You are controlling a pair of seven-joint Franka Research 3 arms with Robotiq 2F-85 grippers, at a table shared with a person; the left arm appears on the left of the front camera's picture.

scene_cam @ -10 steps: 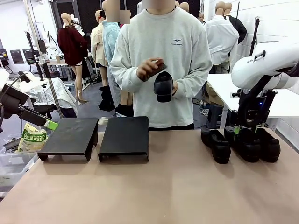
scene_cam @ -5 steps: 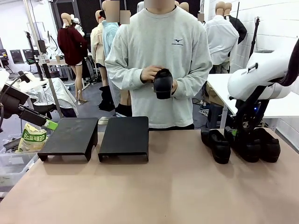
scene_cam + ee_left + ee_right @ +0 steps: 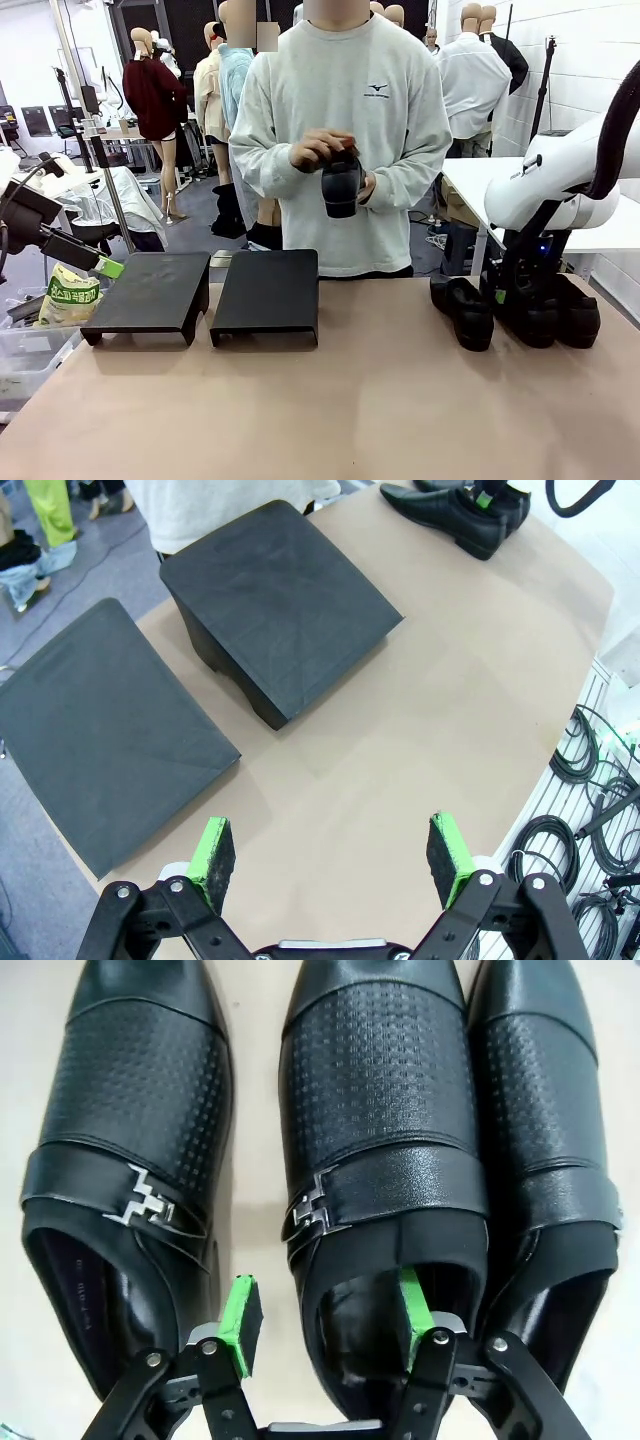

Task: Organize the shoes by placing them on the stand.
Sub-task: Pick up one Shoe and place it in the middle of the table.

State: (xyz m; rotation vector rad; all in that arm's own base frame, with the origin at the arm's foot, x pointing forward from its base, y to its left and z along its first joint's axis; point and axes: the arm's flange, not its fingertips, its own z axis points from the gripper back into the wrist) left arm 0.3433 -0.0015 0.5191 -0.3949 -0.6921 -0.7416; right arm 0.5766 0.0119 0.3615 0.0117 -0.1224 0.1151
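Three black shoes stand side by side at the table's right: left shoe (image 3: 468, 312) (image 3: 125, 1160), middle shoe (image 3: 530, 318) (image 3: 385, 1110), right shoe (image 3: 578, 314) (image 3: 545, 1140). My right gripper (image 3: 505, 288) (image 3: 326, 1315) is down at the middle shoe's heel and open. One pad (image 3: 412, 1305) sits inside the shoe's opening, the other beside its side wall. The person holds a fourth black shoe (image 3: 341, 184) in one hand and a small object against it in the other, at chest height. Two black stands (image 3: 268, 290) (image 3: 150, 290) sit at the left. My left gripper (image 3: 100, 262) (image 3: 330, 855) hangs open past the table's left edge, holding nothing.
In the left wrist view the two stands (image 3: 275, 610) (image 3: 95, 730) lie ahead and a shoe (image 3: 450, 515) shows at the far corner. A bin with a green-and-white bag (image 3: 68, 295) stands beside the table's left edge. Cables (image 3: 590, 820) lie on the floor.
My right arm has swung lower over the middle shoe. The person has turned the held shoe and kept it at about the same height. The left arm has stayed still.
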